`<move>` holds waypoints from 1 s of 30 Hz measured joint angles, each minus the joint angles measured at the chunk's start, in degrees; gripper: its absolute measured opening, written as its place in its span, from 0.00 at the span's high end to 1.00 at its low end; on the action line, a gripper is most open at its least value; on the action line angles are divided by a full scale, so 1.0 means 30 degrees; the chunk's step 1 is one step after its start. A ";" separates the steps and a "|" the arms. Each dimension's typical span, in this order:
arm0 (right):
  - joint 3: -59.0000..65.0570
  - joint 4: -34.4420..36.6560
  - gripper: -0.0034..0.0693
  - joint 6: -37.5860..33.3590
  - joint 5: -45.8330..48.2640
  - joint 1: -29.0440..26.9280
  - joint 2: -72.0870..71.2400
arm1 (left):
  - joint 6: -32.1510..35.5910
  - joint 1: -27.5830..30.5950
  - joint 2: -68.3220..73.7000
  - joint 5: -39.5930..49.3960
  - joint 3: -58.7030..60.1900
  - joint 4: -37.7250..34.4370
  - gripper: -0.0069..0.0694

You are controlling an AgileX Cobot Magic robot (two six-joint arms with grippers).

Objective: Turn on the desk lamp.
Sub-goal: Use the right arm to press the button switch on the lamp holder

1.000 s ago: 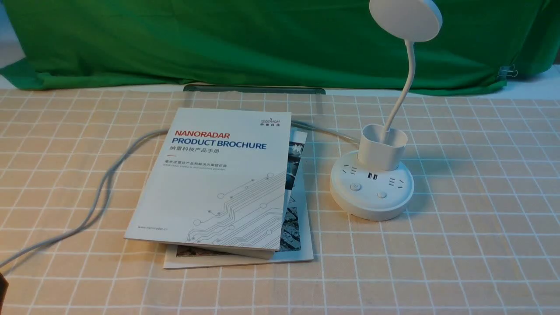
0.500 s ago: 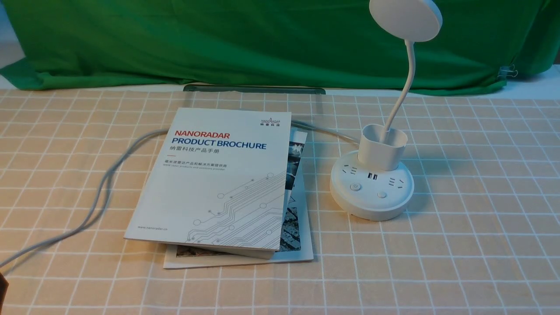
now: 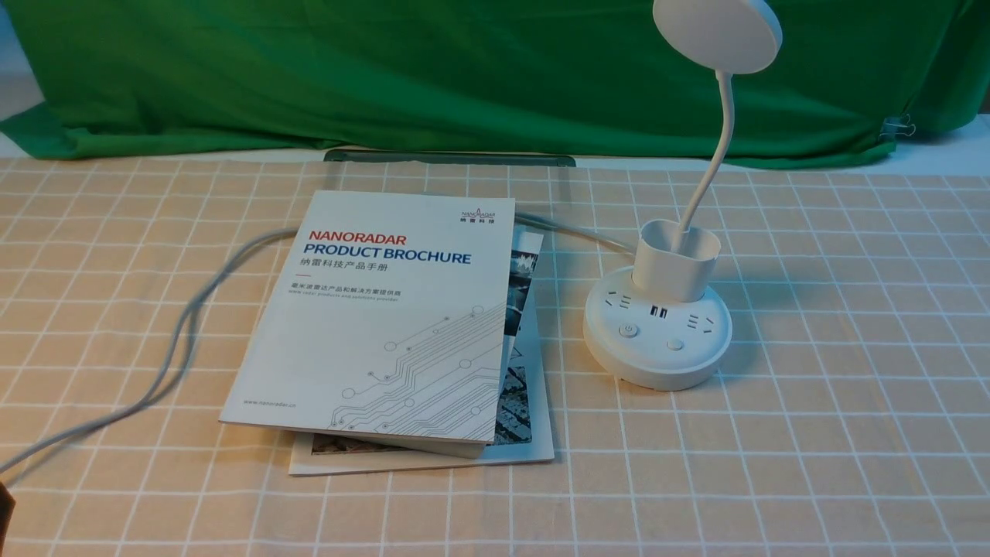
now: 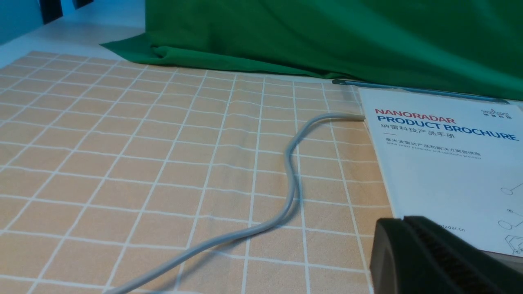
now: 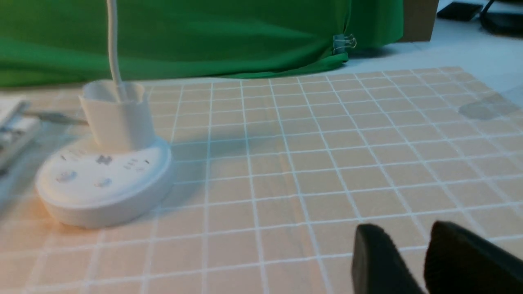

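A grid-patterned tablecloth (image 3: 835, 464) is covering the table, and a green curtain (image 3: 479, 77) is hanging behind it. The white desk lamp (image 3: 657, 333) is standing upright right of the brochures (image 3: 387, 325), well apart from the right gripper (image 5: 402, 237), whose fingers are standing parted, holding nothing. The left gripper's (image 4: 402, 228) fingertips are meeting, its jaws standing narrow.

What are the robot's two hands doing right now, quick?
Left gripper: closed, holding nothing.
Right gripper: open, jaws a bit apart, holding nothing.
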 joint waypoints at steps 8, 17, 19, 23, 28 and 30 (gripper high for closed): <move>0.0000 0.5554 0.62 1.1483 -0.0019 0.0000 0.0000 | 0.0000 0.0000 0.0000 0.0000 0.0000 0.0000 0.88; 0.0000 0.3384 0.62 1.1712 -0.0289 0.0000 0.0000 | 0.0000 0.0000 0.0000 0.0000 0.0000 0.0000 0.88; 0.0000 0.3294 0.62 1.0003 -0.0550 0.0000 0.0000 | 0.0000 0.0000 0.0000 0.0000 0.0000 0.0000 0.88; 0.0000 0.3686 0.65 0.7672 -0.1156 0.0000 0.0000 | 0.0000 0.0000 0.0000 0.0000 0.0000 0.0000 0.88; -0.0895 0.3882 0.85 0.5190 -0.0853 0.0555 0.0000 | 0.0000 0.0000 0.0000 0.0000 0.0000 0.0000 0.88; -0.2633 0.3903 0.91 0.3118 -0.0495 0.1133 0.0208 | 0.0000 0.0000 0.0000 0.0000 0.0000 0.0000 0.88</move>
